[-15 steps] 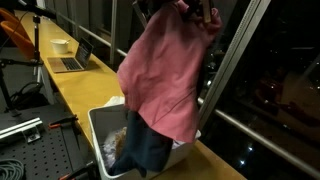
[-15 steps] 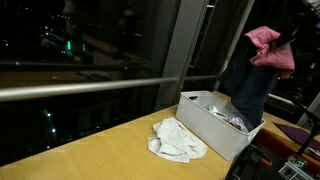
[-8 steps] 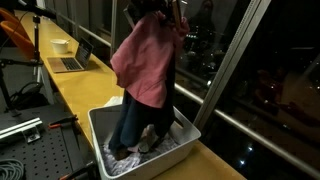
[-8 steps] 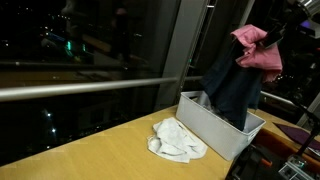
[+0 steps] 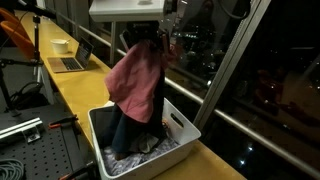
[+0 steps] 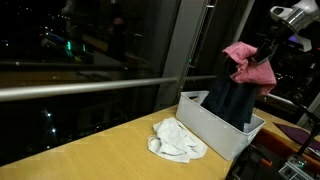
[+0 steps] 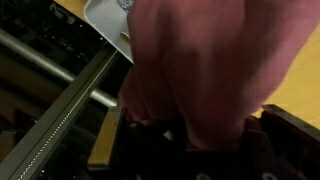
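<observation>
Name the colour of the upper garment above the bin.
Pink upper garment, clearest in an exterior view.

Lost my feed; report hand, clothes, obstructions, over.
Hand shut on pink garment. Dark blue garment hangs beneath, down into white bin. White cloth on table beside bin.

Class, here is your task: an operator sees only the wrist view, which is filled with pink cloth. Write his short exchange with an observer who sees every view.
Operator: Is only the pink cloth hanging from the tool?
Observer: No, a dark garment hangs below it too.
Operator: Where is that garment's lower end?
Observer: Down inside the white bin.
Operator: Is anything beside the bin?
Observer: A white cloth lies crumpled on the table next to it.
</observation>
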Controlling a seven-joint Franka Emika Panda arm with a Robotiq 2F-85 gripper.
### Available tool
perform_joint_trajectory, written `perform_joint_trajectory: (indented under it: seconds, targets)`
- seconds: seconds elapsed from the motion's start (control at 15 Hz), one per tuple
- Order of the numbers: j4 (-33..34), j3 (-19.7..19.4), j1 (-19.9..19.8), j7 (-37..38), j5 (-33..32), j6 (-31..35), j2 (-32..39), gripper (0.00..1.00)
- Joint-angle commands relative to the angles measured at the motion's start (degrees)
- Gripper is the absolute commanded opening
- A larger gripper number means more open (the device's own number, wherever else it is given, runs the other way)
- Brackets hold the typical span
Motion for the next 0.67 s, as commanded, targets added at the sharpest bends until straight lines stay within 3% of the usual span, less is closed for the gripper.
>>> perform_joint_trajectory:
  seconds: [0.0, 0.6]
  targets:
    - [-0.4, 1.1, 1.3, 2.3, -2.9, 1.4, 0.2, 0.33]
    - [0.6, 12.7, 4.9, 16.9, -20.1, 2.9, 1.5, 0.97]
